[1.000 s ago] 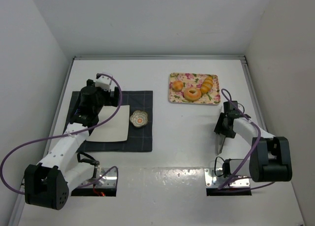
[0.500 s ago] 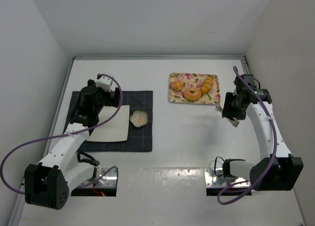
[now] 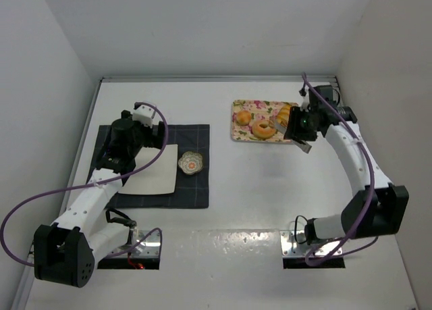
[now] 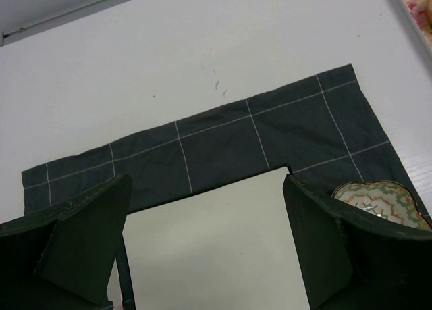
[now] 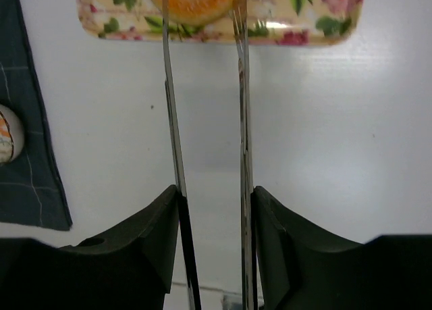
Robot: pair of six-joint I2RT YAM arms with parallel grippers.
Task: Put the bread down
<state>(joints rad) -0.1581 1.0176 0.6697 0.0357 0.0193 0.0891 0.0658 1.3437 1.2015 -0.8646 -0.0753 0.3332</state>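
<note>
1. Overhead, the right arm is reaching across to the floral tray (image 3: 253,109) at the back of the worktop (image 3: 256,188), a little right of centre. The bagel (image 3: 263,129), the bun (image 3: 242,116) and the ridged roll (image 3: 285,114) are all lying on that tray. The right claw (image 3: 295,126) is gripping a pair of metal tongs (image 3: 305,146), with the blades pointing toward the bagel. The left claw (image 3: 138,134) is hovering over the white plate (image 3: 158,171), which is sitting on the dark cloth (image 3: 196,138). The scalloped dish (image 3: 191,163) is sitting just beside the plate.
2. From the left wrist, the fingers (image 4: 88,222) are standing wide apart with nothing between them. The plate's far corner and the cloth are showing beneath, and the dish is peeking out past the right finger.
3. From the right wrist, the claw's fingers (image 5: 158,222) are pressing in on the two thin blades. The blades are running up across the bagel on the tray and leaving the top edge. Whether their tips are touching the bagel cannot be told.
</note>
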